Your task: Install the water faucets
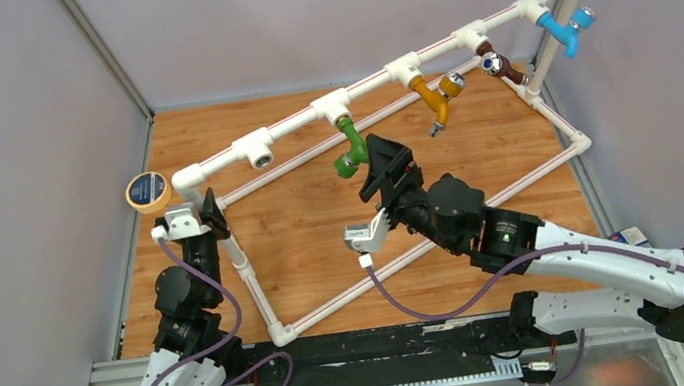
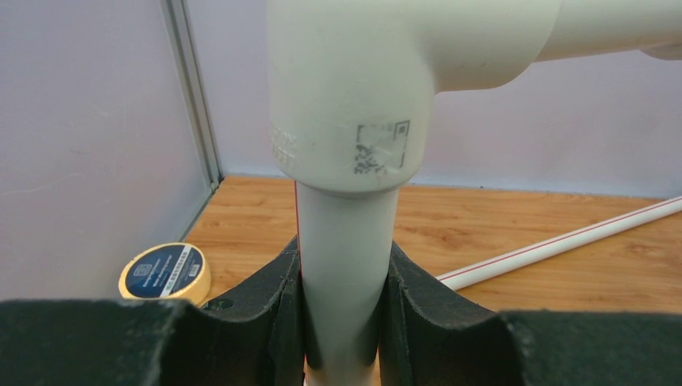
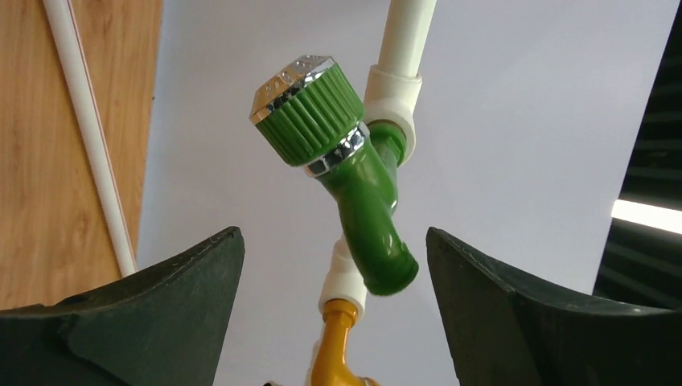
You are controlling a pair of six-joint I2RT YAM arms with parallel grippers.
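A white pipe frame (image 1: 373,83) stands on the wooden table. Along its raised top bar hang a green faucet (image 1: 351,147), an orange one (image 1: 435,96), a brown one (image 1: 500,65) and a blue one (image 1: 561,29). My right gripper (image 1: 380,159) is open just right of the green faucet; in the right wrist view the faucet (image 3: 354,181) hangs from its white tee between and beyond the spread fingers, untouched, with the orange faucet (image 3: 336,350) behind. My left gripper (image 1: 209,212) is shut on the frame's upright pipe (image 2: 344,273) below the corner elbow (image 2: 354,88).
A yellow-rimmed roll of tape (image 1: 147,191) lies at the back left by the frame corner, also in the left wrist view (image 2: 165,272). One tee (image 1: 256,150) on the top bar has an open socket. Grey walls close in on the table's sides and back.
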